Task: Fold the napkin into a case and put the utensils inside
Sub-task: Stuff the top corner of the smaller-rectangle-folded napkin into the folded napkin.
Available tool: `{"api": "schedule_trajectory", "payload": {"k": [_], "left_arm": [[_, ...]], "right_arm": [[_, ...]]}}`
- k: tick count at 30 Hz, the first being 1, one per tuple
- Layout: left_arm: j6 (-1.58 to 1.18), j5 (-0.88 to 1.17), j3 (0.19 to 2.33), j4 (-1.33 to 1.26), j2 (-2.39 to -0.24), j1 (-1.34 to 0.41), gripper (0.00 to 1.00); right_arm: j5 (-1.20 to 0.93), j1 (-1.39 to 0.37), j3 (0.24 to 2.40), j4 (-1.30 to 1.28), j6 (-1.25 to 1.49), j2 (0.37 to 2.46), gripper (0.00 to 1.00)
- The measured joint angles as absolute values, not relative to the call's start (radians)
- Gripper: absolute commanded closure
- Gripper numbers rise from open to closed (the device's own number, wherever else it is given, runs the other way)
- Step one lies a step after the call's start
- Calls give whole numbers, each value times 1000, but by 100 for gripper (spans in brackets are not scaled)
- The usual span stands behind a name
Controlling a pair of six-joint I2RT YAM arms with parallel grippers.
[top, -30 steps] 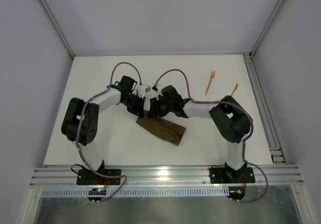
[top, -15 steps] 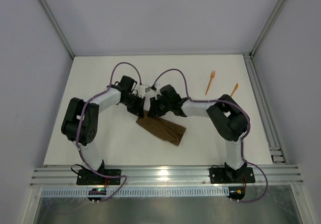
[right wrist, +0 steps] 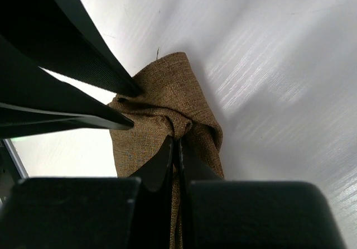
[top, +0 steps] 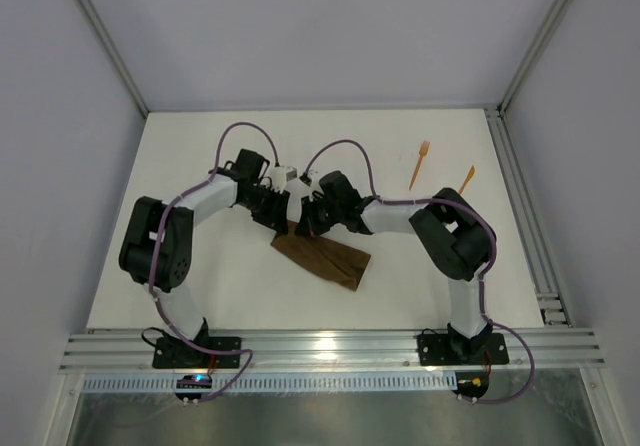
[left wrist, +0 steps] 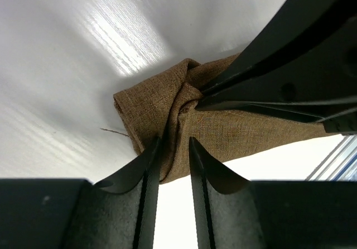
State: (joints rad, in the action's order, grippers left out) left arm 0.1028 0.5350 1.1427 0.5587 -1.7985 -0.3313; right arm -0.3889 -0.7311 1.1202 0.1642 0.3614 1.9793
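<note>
The dark brown napkin [top: 322, 256] lies as a narrow folded strip slanting from upper left to lower right. Both grippers meet at its bunched upper-left end. My left gripper [top: 283, 218] has its jaws a little apart, straddling a fold of the cloth [left wrist: 167, 115] at the tips [left wrist: 174, 143]. My right gripper [top: 303, 222] is shut, pinching a ridge of the napkin [right wrist: 167, 101] between its tips [right wrist: 177, 140]. The orange fork [top: 419, 164] and the plain pointed orange utensil [top: 466, 178] lie at the far right, away from both grippers.
The white table [top: 200, 286] is bounded by a metal rail [top: 520, 206] on the right and a slotted rail [top: 330, 348] at the near edge. Grey walls enclose the back and sides. The two grippers' fingers nearly touch each other over the cloth.
Both arms have shifted only slightly at the napkin's upper-left end. The napkin strip and the utensils have not moved.
</note>
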Motion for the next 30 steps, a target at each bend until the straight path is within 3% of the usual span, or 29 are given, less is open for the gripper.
{"api": "schedule_trajectory", "payload": {"k": [7,15,18,21,30], "left_arm": [[100,515,1156,558,-1727,-300,73],[113,510,1164,576,-1799,-302,71],[113,510,1164,584,-1821,-306,78],[110,513,1168,586,-1839,-310,98],[103,570,1184,586,-1834,-303,100]], "right_arm": [[-406,-731,1119,164,352,1979,97],[-408,-731,1119,165,349,1979,97],[-408,-731,1119,165,349,1979,97],[-411,-731,1119,164,349,1979,97],[-415,-731,1125,163,348,1985,97]]}}
